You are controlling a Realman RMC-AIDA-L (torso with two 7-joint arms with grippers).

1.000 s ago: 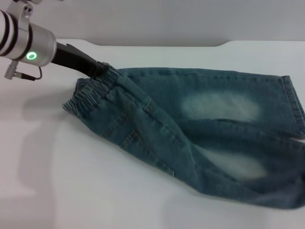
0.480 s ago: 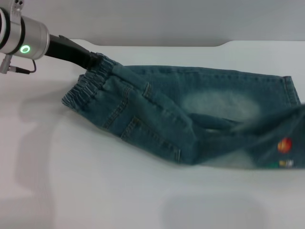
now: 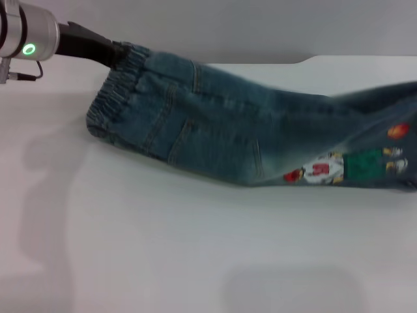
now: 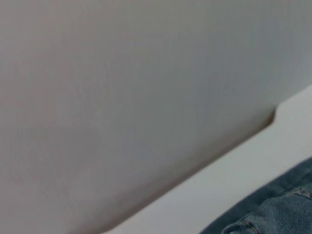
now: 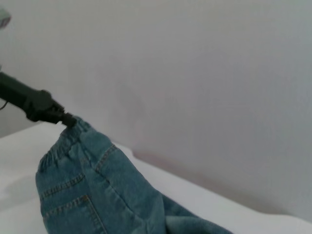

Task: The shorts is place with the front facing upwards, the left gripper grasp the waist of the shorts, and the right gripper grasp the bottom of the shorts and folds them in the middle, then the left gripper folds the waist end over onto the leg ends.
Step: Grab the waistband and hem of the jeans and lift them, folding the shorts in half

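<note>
I see my left gripper (image 3: 116, 52) at ten o'clock clamped on the shorts (image 3: 215, 140) waistband; right gripper unseen, grip unknowable.

Grey wall (image 4: 122, 97), white table (image 4: 253, 165) edge, corner of the shorts (image 4: 273, 214) denim

A white table (image 3: 163, 261) fills the lower part of the head view, its surface plain and matte. Soft grey shadows lie on it near its left edge and toward the near edge. Its far edge has a step, with a raised section running to the right. Behind that edge stands a plain grey-white wall (image 3: 260, 26), which also fills most of both wrist views.
</note>
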